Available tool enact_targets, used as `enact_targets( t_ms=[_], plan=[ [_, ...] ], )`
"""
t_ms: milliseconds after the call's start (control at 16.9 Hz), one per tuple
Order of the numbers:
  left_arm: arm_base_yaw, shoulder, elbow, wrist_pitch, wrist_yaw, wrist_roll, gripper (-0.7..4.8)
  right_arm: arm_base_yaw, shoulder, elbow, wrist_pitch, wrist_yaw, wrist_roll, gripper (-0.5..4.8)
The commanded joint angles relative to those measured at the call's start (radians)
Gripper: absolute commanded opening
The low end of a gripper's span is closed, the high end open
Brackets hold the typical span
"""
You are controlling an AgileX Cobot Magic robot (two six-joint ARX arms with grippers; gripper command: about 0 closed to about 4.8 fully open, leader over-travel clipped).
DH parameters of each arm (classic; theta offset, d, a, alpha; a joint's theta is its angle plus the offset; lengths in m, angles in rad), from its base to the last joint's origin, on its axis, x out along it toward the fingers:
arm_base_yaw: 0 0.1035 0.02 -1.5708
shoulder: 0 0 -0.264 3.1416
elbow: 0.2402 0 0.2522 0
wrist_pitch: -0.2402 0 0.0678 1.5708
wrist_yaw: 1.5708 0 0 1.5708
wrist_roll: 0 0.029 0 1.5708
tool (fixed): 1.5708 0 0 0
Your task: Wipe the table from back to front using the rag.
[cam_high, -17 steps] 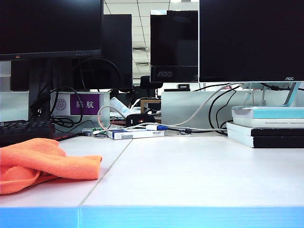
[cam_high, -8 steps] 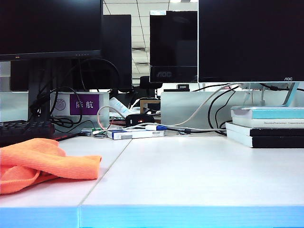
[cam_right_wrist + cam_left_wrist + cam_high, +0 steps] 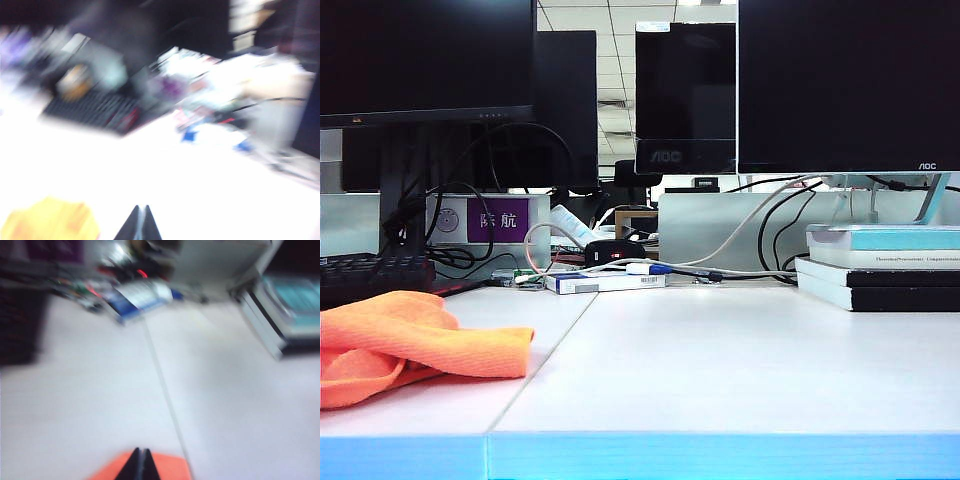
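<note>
Rag [image 3: 415, 345] lies bunched at 8 o'clock on table [image 3: 740, 360], long axis running L-R. Left gripper [image 3: 142, 465] pressed together, empty, rag right beneath its tips, so prob. nearer. Right gripper [image 3: 139, 223] also pressed together, rag off to one side.

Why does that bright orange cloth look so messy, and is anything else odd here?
The soft orange microfibre cloth lies crumpled in a heap near the white table's front left edge, not spread flat for wiping. Both grippers, the left and the right, are shut and hold nothing. Nothing looks spilled or damaged.
</note>
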Motion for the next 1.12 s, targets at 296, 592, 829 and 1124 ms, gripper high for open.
enact_targets(
  t_ms=[296, 592, 829, 1124],
  plan=[
    [-0.2, 0.23, 0.056, -0.117, -0.154, 0.05, -0.05, 0.352, 0.105, 0.002, -0.149, 0.096, -0.232, -0.01],
    [-0.196, 0.324, 0.056, -0.222, -0.172, 0.053, -0.05, 0.458, 0.113, 0.002, -0.177, 0.132, -0.28, -0.01],
    [-0.195, 0.452, 0.056, -0.267, -0.192, 0.053, 1.25, 0.455, 0.113, 0.002, -0.167, 0.137, -0.28, -0.01],
    [-0.196, 0.651, 0.053, -0.248, -0.188, 0.053, 1.62, 0.455, 0.113, 0.002, -0.161, 0.138, -0.276, -0.01]
  ],
)
